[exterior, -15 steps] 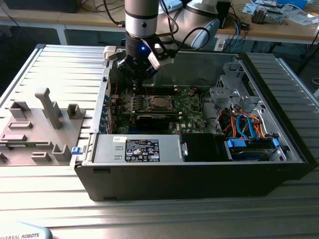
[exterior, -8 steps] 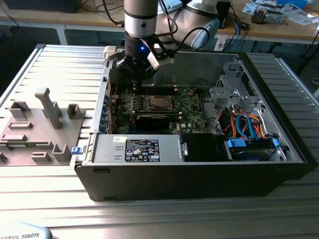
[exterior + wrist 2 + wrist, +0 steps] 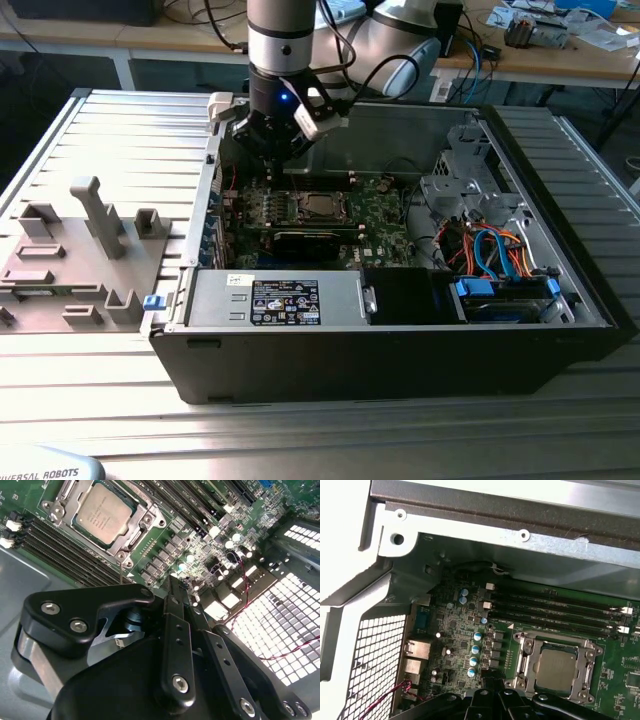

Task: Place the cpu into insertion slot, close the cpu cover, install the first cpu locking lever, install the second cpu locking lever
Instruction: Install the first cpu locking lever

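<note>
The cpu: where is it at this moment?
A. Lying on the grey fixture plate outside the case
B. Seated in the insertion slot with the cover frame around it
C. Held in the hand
B: the cpu sits in the insertion slot, the cpu cover framing it.

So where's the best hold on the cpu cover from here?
Probably across two opposite outer edges, coming straight down from above. The cpu cover lies flat on the board, framing the cpu, so no face stands up to pinch and only its thin rim offers a hold.
</note>
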Controlling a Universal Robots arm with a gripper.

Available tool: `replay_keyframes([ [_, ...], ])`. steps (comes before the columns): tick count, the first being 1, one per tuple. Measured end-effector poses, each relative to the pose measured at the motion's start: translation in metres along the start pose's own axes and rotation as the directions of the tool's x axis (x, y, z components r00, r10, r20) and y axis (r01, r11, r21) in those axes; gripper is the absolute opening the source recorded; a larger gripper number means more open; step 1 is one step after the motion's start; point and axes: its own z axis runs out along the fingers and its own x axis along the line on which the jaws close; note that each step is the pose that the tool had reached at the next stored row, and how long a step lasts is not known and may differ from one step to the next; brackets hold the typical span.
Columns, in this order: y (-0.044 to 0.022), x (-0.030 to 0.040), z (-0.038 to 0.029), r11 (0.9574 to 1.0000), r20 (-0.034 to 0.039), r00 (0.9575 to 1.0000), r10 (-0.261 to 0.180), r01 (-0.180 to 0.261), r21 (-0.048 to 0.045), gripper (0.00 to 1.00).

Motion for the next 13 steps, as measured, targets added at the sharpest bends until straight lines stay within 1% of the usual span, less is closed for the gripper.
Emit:
replay_keyframes([
  [13, 0.0004, 0.0025, 0.0001, 1.0000, 0.0000, 1.0000, 0.000, 0.000, 0.0000, 0.11],
])
